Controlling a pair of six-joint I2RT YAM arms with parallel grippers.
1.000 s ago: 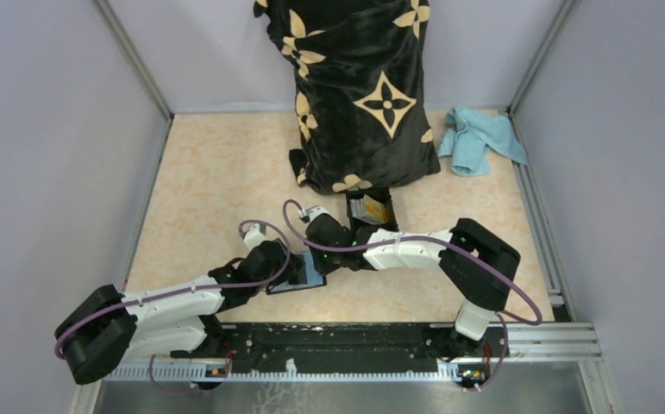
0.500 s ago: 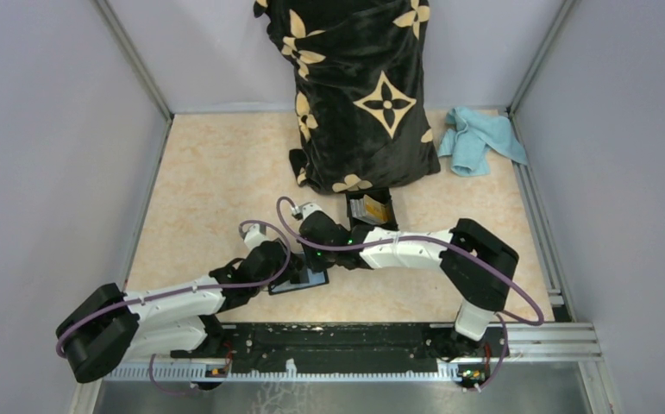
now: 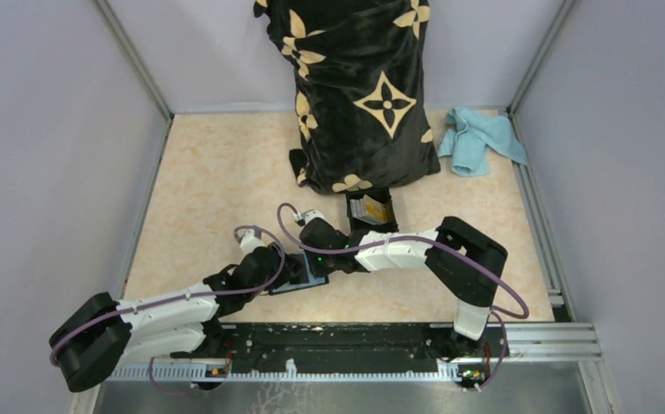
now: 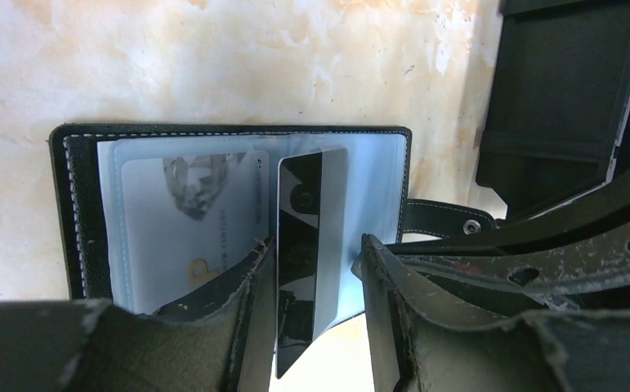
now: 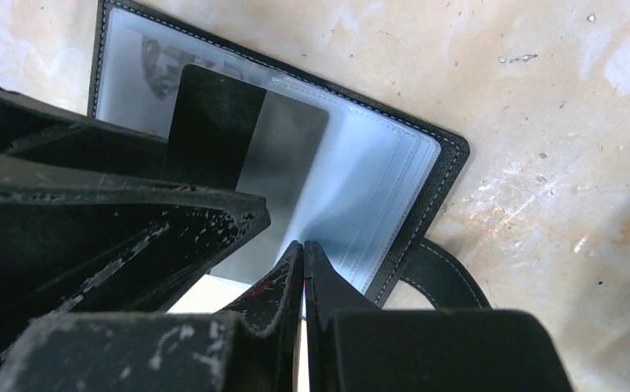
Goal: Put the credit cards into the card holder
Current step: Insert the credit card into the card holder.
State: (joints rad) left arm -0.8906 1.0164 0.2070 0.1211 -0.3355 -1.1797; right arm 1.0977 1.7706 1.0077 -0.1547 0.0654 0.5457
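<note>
The black card holder (image 3: 297, 282) lies open on the table, clear sleeves up; it also shows in the left wrist view (image 4: 74, 204) and the right wrist view (image 5: 452, 155). A pale card (image 4: 189, 220) sits in its left sleeve. A glossy, mirror-like credit card (image 4: 299, 245) (image 5: 246, 131) stands with its far end at a sleeve pocket. My right gripper (image 5: 304, 245) (image 3: 315, 259) is shut on a clear sleeve's near edge. My left gripper (image 4: 315, 243) (image 3: 287, 272) is open, its fingers on either side of the card, low over the holder.
A rigid black box (image 3: 370, 210) with orange-gold cards stands just behind the holder; it also shows in the left wrist view (image 4: 565, 90). A black flower-patterned cloth (image 3: 363, 86) hangs at the back. A teal rag (image 3: 479, 138) lies back right. The holder's strap (image 4: 438, 219) points right.
Both arms have shifted slightly left and nearer over the holder. The right gripper has kept hold of the sleeve.
</note>
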